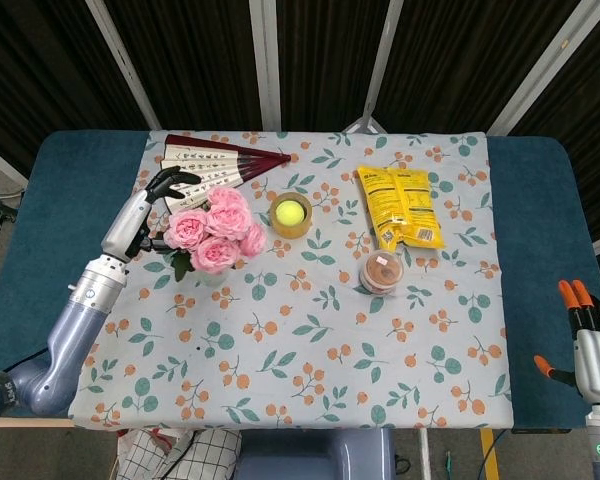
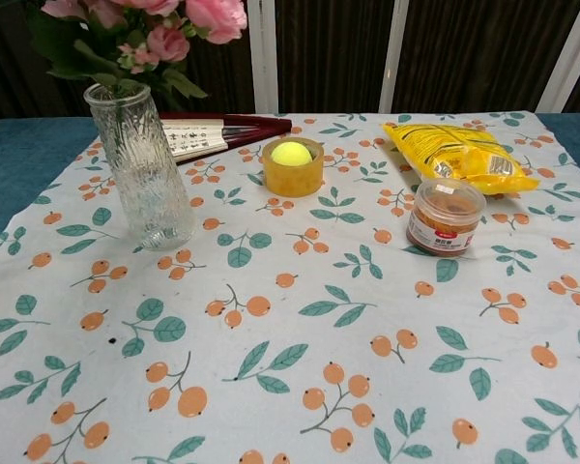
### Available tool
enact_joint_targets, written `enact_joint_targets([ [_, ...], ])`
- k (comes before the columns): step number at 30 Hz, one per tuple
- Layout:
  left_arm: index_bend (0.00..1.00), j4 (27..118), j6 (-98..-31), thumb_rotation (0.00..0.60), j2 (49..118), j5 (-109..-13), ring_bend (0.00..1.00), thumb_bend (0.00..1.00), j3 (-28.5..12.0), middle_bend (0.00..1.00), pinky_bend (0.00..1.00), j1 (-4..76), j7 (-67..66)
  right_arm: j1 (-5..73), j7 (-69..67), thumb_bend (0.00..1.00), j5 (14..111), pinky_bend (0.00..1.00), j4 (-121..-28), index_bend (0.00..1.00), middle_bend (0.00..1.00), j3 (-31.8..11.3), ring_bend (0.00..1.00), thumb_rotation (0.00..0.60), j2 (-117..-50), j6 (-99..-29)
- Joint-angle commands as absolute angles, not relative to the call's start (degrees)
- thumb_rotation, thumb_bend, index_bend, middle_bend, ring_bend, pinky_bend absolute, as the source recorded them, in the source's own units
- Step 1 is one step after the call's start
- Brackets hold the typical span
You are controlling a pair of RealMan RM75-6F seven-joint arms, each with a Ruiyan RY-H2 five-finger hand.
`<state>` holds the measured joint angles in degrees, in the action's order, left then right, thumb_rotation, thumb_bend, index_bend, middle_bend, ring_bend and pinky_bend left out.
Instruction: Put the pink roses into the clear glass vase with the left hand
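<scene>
The pink roses (image 1: 218,230) stand in the clear glass vase (image 2: 143,164) at the table's left. Their stems are down inside the glass, and the blooms (image 2: 164,24) and leaves spread over its rim. From above, the flowers hide nearly all of the vase. My left hand (image 1: 145,208) is just left of the bouquet with its fingers spread, pointing toward the fan and holding nothing. It does not show in the chest view. My right hand (image 1: 585,335) hangs past the table's right front corner, fingers apart and empty.
A folded-out paper fan (image 1: 215,155) lies behind the vase. A yellow tape roll with a tennis ball in it (image 1: 291,214) sits to the vase's right. Further right lie a yellow snack bag (image 1: 400,207) and a small lidded jar (image 1: 382,272).
</scene>
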<state>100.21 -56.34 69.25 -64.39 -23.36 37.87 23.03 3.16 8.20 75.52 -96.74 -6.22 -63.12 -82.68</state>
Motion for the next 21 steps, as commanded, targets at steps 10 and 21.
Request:
enact_joint_targets([
  [10, 0.25, 107.3, -59.8, 0.6, 58.1, -62.3, 0.1, 0.31, -20.6, 0.24, 0.29, 33.7, 10.9, 3.3, 8.5, 0.18, 75.7, 0.03, -96.9, 0.05, 0.0, -6.3, 0.05, 0.6, -63.4, -82.8],
  [21, 0.24, 104.2, -83.8, 0.6, 62.2, -69.5, 0.1, 0.32, -11.0, 0.23, 0.28, 19.9, -6.4, 3.6, 8.5, 0.18, 76.3, 0.03, -97.1, 0.05, 0.0, -6.0, 0.05, 0.6, -63.5, -82.3],
])
